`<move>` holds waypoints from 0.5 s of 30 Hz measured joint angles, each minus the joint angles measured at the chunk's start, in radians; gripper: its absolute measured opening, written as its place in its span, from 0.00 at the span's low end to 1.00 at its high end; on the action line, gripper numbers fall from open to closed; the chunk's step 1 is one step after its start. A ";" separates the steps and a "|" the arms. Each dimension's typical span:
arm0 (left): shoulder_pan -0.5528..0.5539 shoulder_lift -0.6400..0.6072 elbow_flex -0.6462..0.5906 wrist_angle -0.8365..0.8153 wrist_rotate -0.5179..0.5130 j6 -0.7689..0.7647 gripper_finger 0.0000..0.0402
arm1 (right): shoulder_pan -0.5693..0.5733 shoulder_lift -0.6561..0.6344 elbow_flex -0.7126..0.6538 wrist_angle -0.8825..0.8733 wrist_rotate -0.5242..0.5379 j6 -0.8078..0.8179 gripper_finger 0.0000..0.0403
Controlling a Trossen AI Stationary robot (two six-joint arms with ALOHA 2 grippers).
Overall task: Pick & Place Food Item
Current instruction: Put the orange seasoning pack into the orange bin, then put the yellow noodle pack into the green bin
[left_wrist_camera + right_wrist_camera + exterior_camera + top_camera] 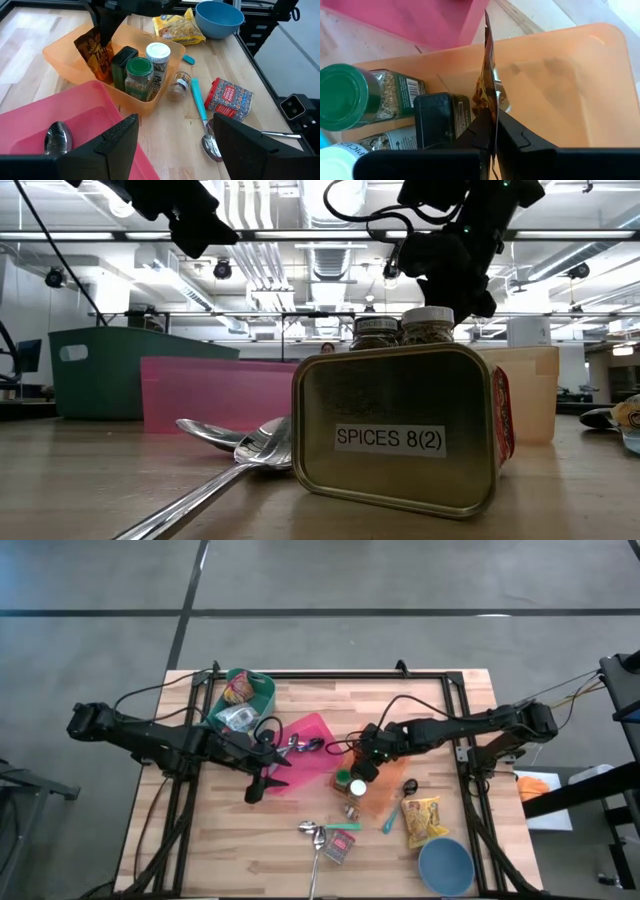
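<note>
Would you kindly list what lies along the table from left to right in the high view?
Green bin → pink tray → orange bin → yellow snack bag → blue bowl.

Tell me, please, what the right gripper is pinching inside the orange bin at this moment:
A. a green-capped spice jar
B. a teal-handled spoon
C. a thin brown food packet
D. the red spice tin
C: in the right wrist view the right gripper is shut on the edge of a thin brown packet standing in the orange bin, while the green-capped jar sits untouched beside it.
</note>
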 joint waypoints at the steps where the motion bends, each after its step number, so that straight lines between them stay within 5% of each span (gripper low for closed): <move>1: 0.000 0.000 0.000 0.000 0.000 -0.006 0.64 | 0.000 0.000 0.000 0.000 0.000 0.000 0.02; 9: 0.000 0.000 0.000 0.000 0.000 -0.009 0.64 | 0.000 0.000 -0.008 0.009 0.000 -0.001 0.04; 15: 0.000 0.000 0.000 0.000 0.000 -0.017 0.64 | 0.000 0.001 -0.028 0.043 0.000 -0.008 0.20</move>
